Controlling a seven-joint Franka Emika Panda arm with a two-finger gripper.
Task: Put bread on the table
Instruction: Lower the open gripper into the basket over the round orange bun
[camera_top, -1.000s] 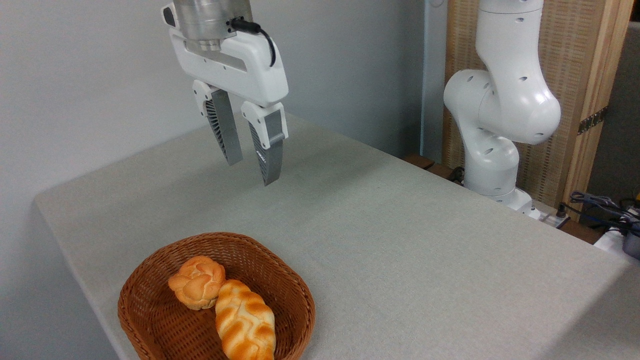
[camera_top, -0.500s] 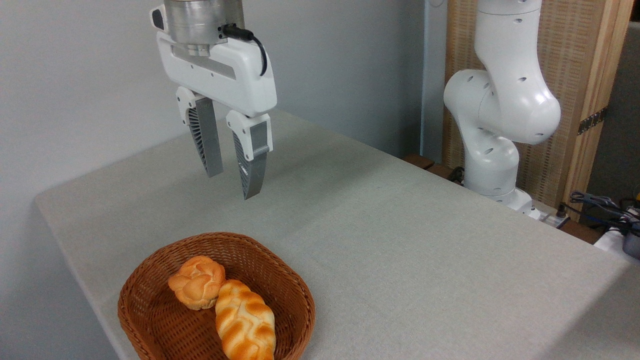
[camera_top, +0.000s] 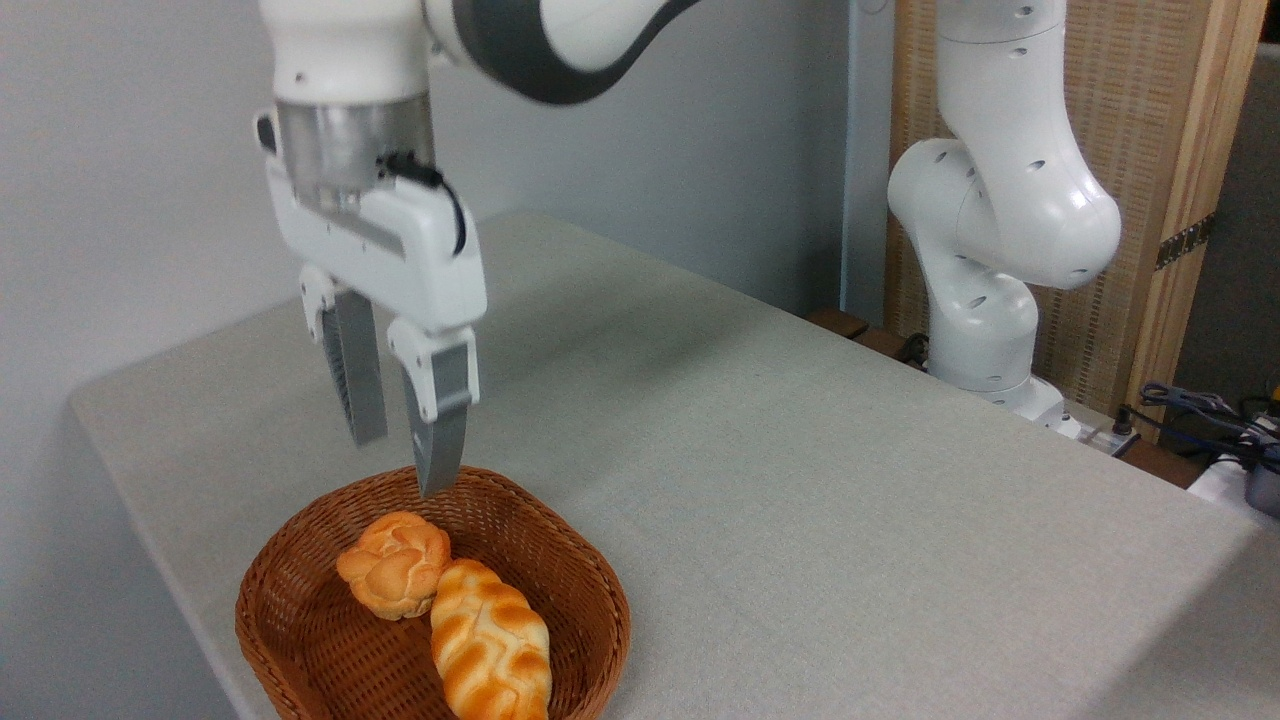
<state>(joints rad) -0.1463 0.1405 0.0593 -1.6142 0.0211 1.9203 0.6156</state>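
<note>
Hanging above the back rim of the basket (camera_top: 300, 640), the gripper (camera_top: 402, 462) has its jaws spread with a clear gap between them, nothing held. Fingers (camera_top: 438, 440) point straight down; the nearer tip overlaps the basket's far rim in this view, so I cannot tell if it is level with the rim or above it. The farther finger sits behind and to the left, its ribbed inner face partly hidden.

Bread (camera_top: 395, 564) lies in the basket, below and just left of the fingertips, not touched by them. Lumpy orange top visible, paler base mostly hidden by the basket floor and by the neighbour. Braided loaf (camera_top: 491, 644) lies beside it on the right, touching or nearly touching; its lower end is cut off by the bottom frame edge. Basket's near wall is cut off there too.

Table (camera_top: 800, 500) is grey-beige cloth; the basket sits near its front left corner. Right front part of the table runs out of frame.

Arm (camera_top: 990, 220) base stands at the far right edge of the table; its upper links leave the top of the frame. Cables (camera_top: 1200, 410) at far right, blurred, hard to make out.
</note>
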